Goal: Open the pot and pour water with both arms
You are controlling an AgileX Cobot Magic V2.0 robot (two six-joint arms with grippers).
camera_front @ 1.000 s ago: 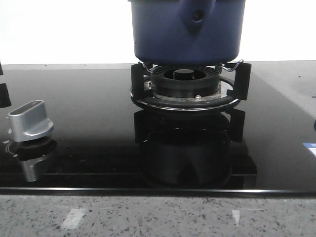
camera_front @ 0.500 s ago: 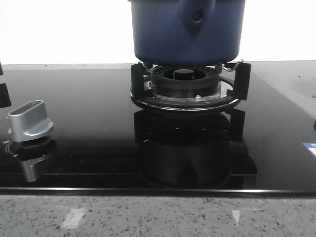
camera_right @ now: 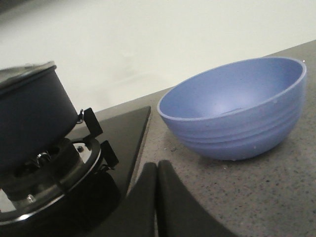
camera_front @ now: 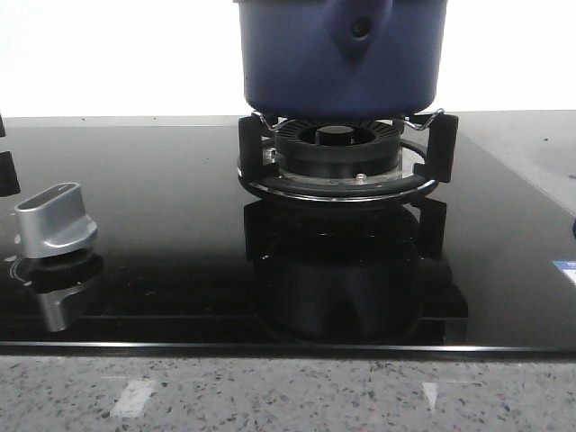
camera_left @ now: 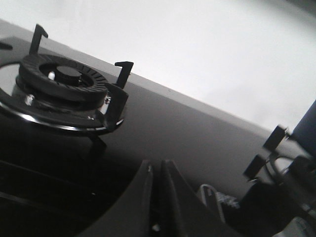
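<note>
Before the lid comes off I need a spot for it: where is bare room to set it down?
The black glass between the silver knob and the burner grate lies bare. So does the speckled counter in front of the blue bowl. The pot fills the grate.

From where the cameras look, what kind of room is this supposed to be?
Probably a kitchen, or a mock-up of one: a black glass gas hob set in a speckled stone counter, a blue pot on a burner, and a silver control knob.
</note>
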